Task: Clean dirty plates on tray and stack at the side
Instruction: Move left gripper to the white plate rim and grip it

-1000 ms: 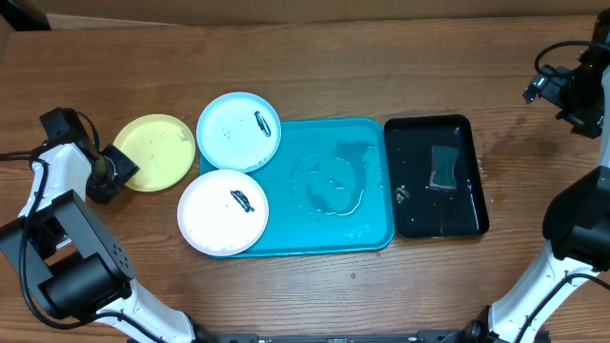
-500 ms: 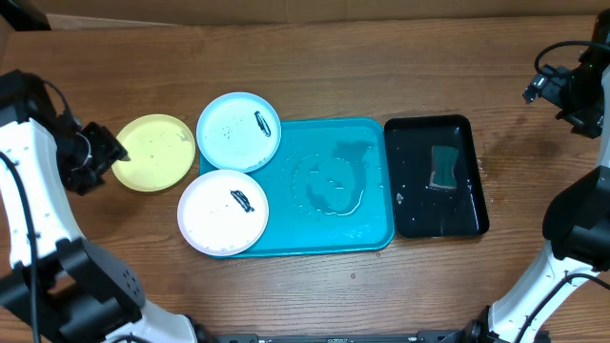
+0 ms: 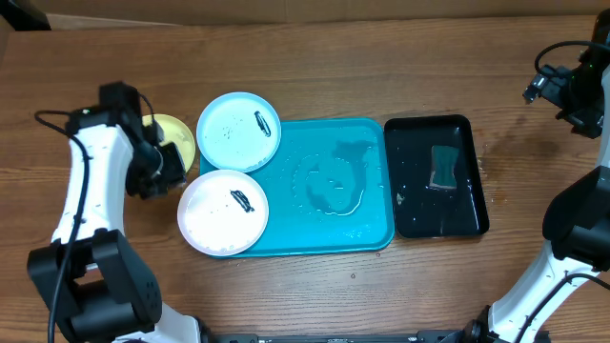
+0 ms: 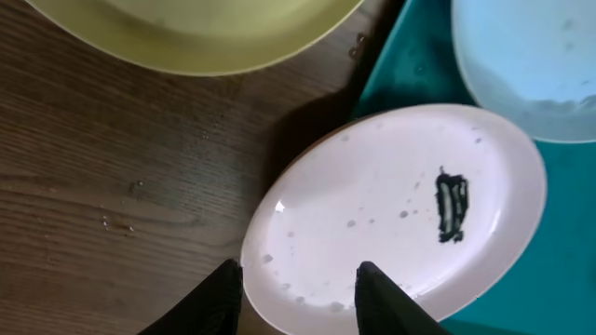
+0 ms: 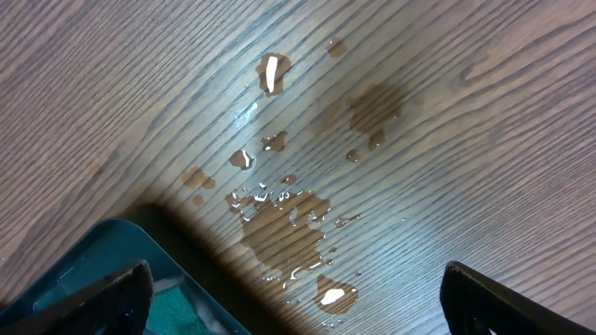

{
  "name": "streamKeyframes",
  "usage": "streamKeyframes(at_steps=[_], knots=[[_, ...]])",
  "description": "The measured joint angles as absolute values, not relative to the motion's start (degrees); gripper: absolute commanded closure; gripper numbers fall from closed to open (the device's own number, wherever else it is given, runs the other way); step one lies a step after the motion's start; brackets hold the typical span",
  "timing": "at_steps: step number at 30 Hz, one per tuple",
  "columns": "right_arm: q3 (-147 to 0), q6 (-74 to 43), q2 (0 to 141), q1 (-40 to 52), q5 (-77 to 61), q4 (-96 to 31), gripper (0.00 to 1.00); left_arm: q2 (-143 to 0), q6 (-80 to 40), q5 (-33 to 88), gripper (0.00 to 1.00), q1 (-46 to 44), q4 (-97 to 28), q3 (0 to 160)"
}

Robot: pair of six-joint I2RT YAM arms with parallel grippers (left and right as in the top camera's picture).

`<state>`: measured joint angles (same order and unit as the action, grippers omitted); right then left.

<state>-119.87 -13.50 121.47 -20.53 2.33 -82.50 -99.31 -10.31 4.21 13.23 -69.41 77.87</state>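
Observation:
Three dirty plates show in the overhead view. The white plate (image 3: 223, 211) overhangs the turquoise tray's (image 3: 372, 224) front-left corner and bears a dark smear (image 4: 452, 207). The light blue plate (image 3: 238, 131), also smeared, rests over the tray's back-left corner. The yellow-green plate (image 3: 179, 135) lies on the table, half hidden under my left arm. My left gripper (image 3: 174, 170) is open at the white plate's left edge. In the left wrist view the white plate's (image 4: 400, 195) rim lies between the left gripper's (image 4: 298, 300) fingers. My right gripper (image 3: 558, 90) hangs wide open at the far right.
A glossy black tray (image 3: 410, 214) holding a green sponge (image 3: 444, 167) sits right of the turquoise tray. Water pools in the turquoise tray's middle (image 3: 334, 186). Water droplets (image 5: 284, 219) lie on the wood under the right gripper (image 5: 298, 307), beside the black tray's corner (image 5: 84, 279).
My left arm swung right, from the yellow-green plate's left side across it to the white plate's left rim, and its jaws narrowed. The right arm has not moved.

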Motion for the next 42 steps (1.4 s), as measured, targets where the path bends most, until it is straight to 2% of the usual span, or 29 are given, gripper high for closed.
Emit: streamKeyframes(at_steps=[5, 12, 28, 35, 42], knots=[[-119.9, -13.5, 121.5, -20.5, 2.3, -82.5, 0.00, -99.3, -10.5, 3.6, 0.52, 13.2, -67.6, 75.3], [-119.9, -13.5, 121.5, -20.5, 2.3, -82.5, 0.00, -99.3, -12.5, 1.2, 0.61, 13.2, -66.8, 73.4], [-119.9, -13.5, 121.5, -20.5, 2.3, -82.5, 0.00, -99.3, -13.4, 0.6, 0.60, 13.2, -61.2, 65.6], [-119.9, -13.5, 121.5, -20.5, 2.3, -82.5, 0.00, -99.3, -13.4, 0.6, 0.64, 13.2, -60.1, 64.0], [-119.9, -13.5, 121.5, -20.5, 2.3, -82.5, 0.00, -99.3, -14.2, 0.6, 0.74, 13.2, -59.7, 62.7]])
